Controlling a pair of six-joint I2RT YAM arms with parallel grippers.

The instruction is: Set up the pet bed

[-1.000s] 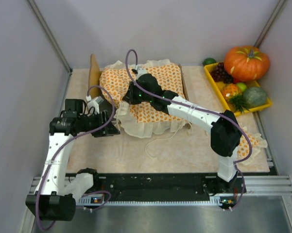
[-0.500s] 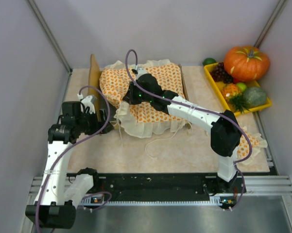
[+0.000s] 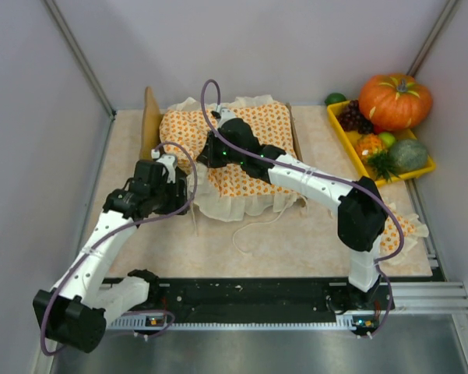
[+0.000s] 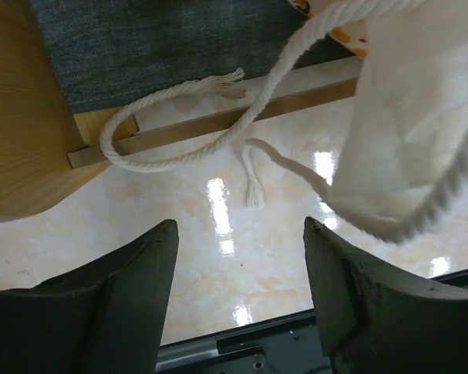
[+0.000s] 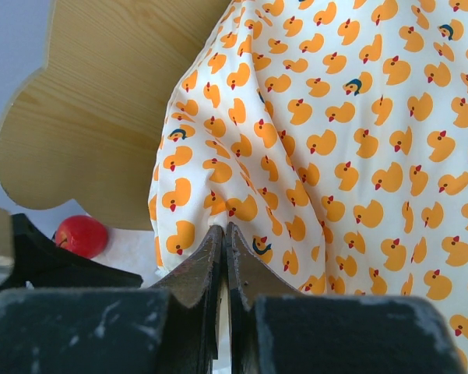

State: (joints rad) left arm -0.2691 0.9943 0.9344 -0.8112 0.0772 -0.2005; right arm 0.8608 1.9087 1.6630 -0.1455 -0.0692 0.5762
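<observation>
The pet bed lies at the back left of the table, with its light-wood headboard at the left end. In the left wrist view I see its grey fabric base and wooden side rail. The duck-print bedspread covers it, and a white ruffle and cord hang over the near side. My right gripper is shut, pinching a fold of the bedspread near the headboard. My left gripper is open and empty, well above the table by the bed's near-left corner.
A yellow tray of fruit and a pumpkin stand at the back right. A small duck-print pillow lies at the right edge behind the right arm. A loose cord trails in front of the bed. A red round object shows below the headboard.
The left arm has swung from the left side in towards the bed's near-left corner, and its jaws have opened wider. The right arm and the bedspread have not moved.
</observation>
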